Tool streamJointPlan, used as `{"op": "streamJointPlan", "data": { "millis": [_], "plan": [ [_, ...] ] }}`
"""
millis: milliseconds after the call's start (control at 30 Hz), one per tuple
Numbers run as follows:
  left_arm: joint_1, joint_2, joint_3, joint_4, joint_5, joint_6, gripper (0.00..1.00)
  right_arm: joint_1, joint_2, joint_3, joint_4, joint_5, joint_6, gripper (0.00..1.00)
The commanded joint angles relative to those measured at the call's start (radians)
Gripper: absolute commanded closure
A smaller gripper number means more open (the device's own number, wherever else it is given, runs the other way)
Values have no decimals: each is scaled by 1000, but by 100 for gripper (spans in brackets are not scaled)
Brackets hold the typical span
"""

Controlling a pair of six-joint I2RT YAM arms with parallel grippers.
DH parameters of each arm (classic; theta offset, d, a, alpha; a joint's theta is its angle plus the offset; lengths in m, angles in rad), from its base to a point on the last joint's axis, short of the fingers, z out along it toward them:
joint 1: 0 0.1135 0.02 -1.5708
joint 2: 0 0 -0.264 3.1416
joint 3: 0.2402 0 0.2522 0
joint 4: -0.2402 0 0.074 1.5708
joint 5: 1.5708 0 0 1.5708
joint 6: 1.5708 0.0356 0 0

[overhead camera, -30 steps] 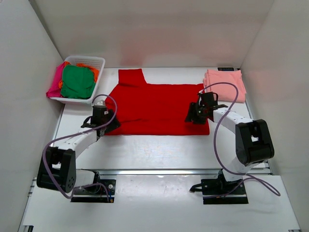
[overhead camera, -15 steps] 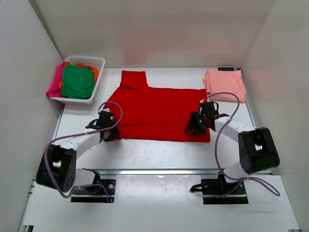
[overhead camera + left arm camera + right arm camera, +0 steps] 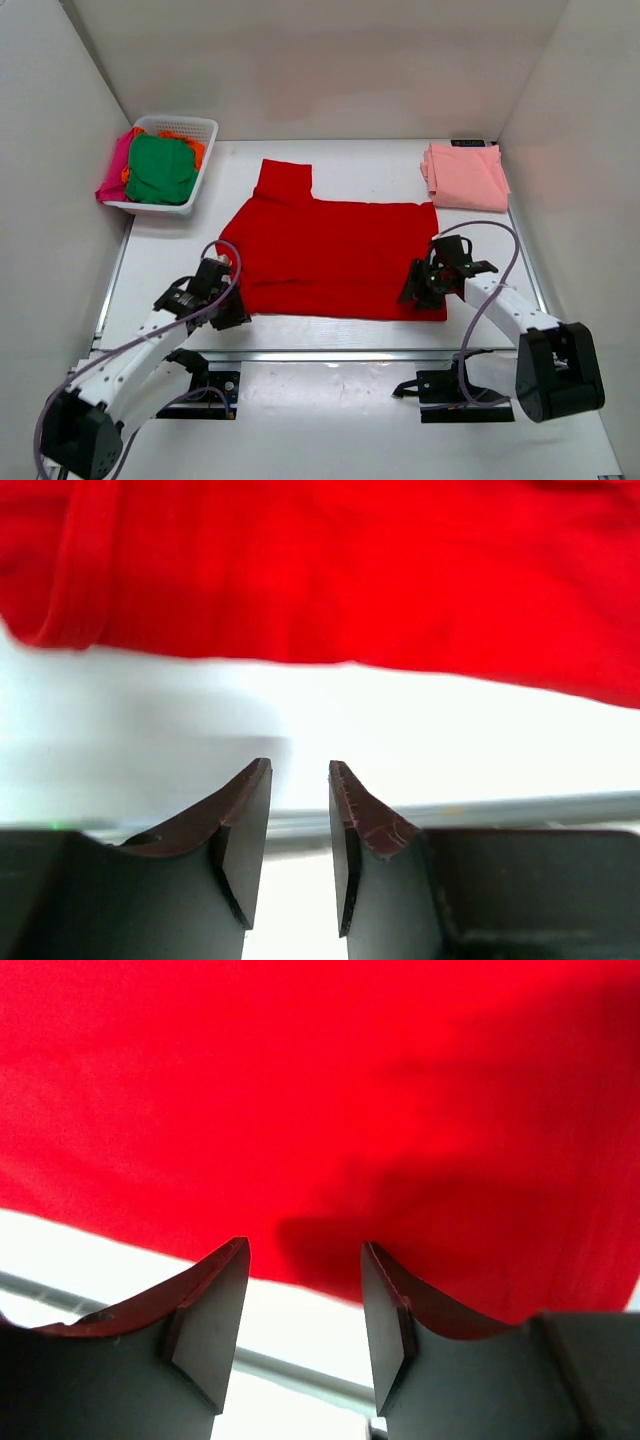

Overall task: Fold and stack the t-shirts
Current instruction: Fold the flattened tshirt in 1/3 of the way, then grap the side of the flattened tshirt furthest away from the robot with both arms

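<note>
Surface (image 3: pixel 330 335) carrying five tees. One red t-shirt (image 3: pixel 325 255) lies spread flat at centre. One white lattice basket (image 3: pixel 203 124) (far left corner) holds three: green tee (image 3: pixel 160 170) on top, orange tee (image 3: pixel 191 146), magenta tee (image 3: pixel 114 166) spilling over the left rim. One pink t-shirt (image 3: pixel 465 176), folded, far right. Two claws: left claw (image 3: pixel 300 772) narrowly parted, empty, just short of the red hem; right claw (image 3: pixel 305 1250) wider, empty, over the near right corner.

1. We're seeing white links on the left arm (image 3: pixel 140 350) and right arm (image 3: pixel 502 303), black housings at the joints.
2. Purple cables (image 3: pixel 480 223) loop alongside both.
3. Up close, fingers (image 3: pixel 245 825) show dark maroon, wedge-tipped.
</note>
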Motion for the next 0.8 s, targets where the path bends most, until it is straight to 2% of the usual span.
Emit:
{"op": "streamJointPlan", "data": {
  "millis": [0, 100, 200, 267, 300, 367, 433, 500, 533, 600, 700, 767],
  "plan": [
    [47, -135, 78, -145, 73, -17, 59, 14, -96, 52, -114, -6, -10, 54],
    [120, -177, 201, -151, 155, 23, 61, -18, -136, 142, -146, -35, -19, 54],
    [117, -68, 356, -78, 169, 43, 61, -34, -107, 249, -152, -39, -56, 55],
    [112, 105, 495, -19, 157, 72, 60, -35, -42, 309, -145, -25, -79, 54],
    [118, 154, 584, 19, 143, 101, 57, -40, -19, 352, -154, -10, -93, 54],
    [126, 352, 702, 82, 110, 138, 48, -44, 58, 411, -125, 29, -99, 52],
    [166, 491, 816, 152, 84, 149, 28, -54, 113, 463, -87, 73, -93, 49],
    [193, 668, 955, 192, 32, 169, 25, -75, 173, 480, -33, 125, -85, 47],
    [213, 716, 991, 199, 30, 175, 25, -84, 190, 501, -8, 138, -78, 45],
    [235, 899, 1157, 203, 13, 192, 26, -104, 256, 521, 25, 182, -65, 40],
    [267, 1133, 1406, 150, -10, 221, 26, -121, 314, 543, 79, 240, -45, 36],
    [282, 1264, 1559, 110, -30, 229, 25, -135, 351, 558, 110, 261, -39, 36]
  ]
}}
